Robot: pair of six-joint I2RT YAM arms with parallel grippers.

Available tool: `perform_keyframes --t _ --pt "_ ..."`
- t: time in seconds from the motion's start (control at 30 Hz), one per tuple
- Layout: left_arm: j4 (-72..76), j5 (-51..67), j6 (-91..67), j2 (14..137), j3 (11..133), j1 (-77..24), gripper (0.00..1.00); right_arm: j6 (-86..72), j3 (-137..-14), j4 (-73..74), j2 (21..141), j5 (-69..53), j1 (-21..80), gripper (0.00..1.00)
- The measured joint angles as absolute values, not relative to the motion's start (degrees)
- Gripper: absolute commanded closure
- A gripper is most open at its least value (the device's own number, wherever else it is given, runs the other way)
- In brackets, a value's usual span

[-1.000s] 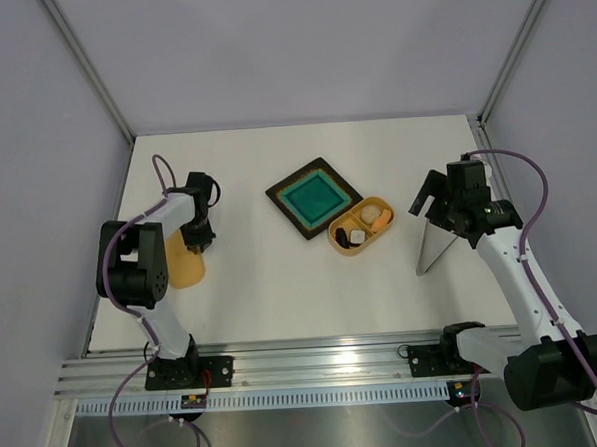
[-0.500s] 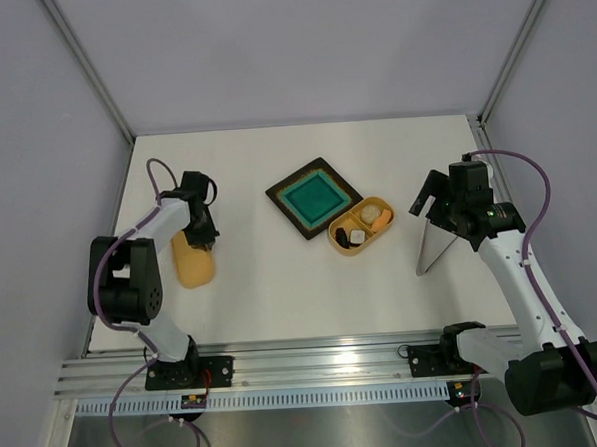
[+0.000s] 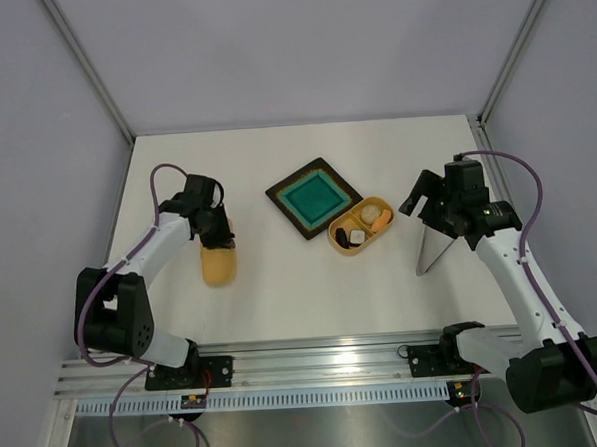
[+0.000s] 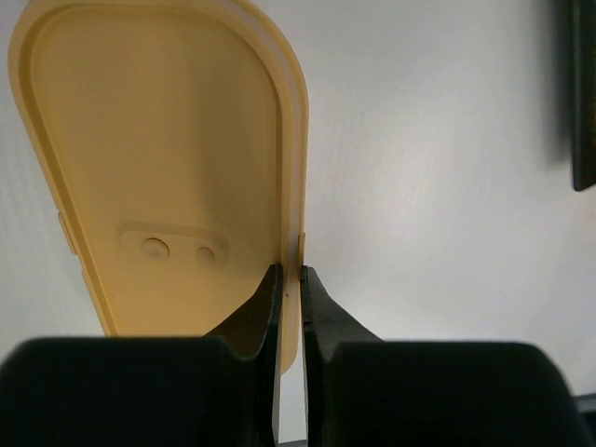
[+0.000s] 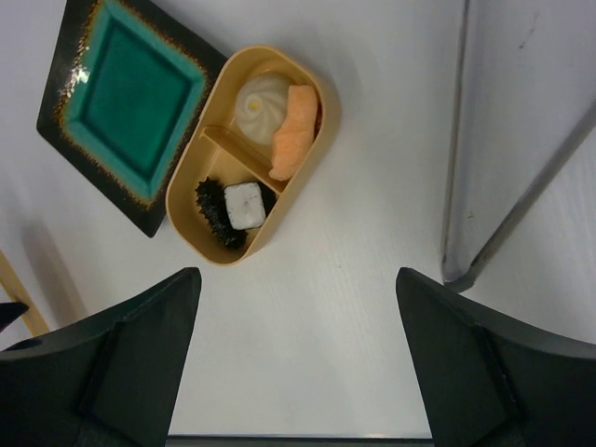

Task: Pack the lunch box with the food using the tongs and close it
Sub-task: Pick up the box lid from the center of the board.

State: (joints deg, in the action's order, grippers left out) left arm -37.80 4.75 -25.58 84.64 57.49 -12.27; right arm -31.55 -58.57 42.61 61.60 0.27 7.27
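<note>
Nearest, at left above the white worktop (image 3: 282, 294): flat yellow-orange oval plastic lid (image 4: 158, 168), long rim pinched between the closed left jaws. At right, about level with it: long thin silver metal tongs (image 3: 429, 249), lying in a narrow V near the right jaws, which are spread wide and gripping nothing. Farther back, mid-worktop: yellow-orange oval plastic lunch box (image 5: 328, 107), uncovered. Inside it, white bun (image 5: 260, 100) and orange slice (image 5: 294, 142) in one compartment, white cube (image 5: 245, 204) and dark piece (image 5: 210, 207) in the other. Just beside it, farthest: square dark-rimmed teal plate (image 3: 314, 197).
</note>
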Motion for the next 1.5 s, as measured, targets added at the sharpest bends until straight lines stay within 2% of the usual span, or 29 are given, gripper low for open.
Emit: perform_keyframes --t 0.47,0.63,1.0,1.3,1.43,1.5 --pt "-35.8 18.5 -27.0 79.9 57.5 -15.1 1.0 -41.3 -58.3 33.2 69.5 -3.9 23.6 0.07" --pt "-34.9 24.0 -27.0 79.3 57.5 -15.0 1.0 -44.3 -59.6 29.2 76.3 -6.1 28.3 0.08" --pt "-33.6 29.0 -27.0 78.1 56.1 -15.1 1.0 -46.2 -80.3 24.8 96.6 -7.4 37.9 0.1" --pt "-33.9 29.8 -26.9 76.1 54.5 -15.1 1.0 -45.5 -92.1 25.5 110.2 -9.2 43.7 0.17" --pt "-33.8 30.2 -26.9 75.2 54.3 -15.1 1.0 -44.4 -95.3 26.5 114.8 -11.0 45.0 0.25" --pt "-33.8 30.3 -26.8 75.2 54.3 -15.1 1.0 -44.1 -95.6 26.6 115.8 -11.7 45.4 0.34"
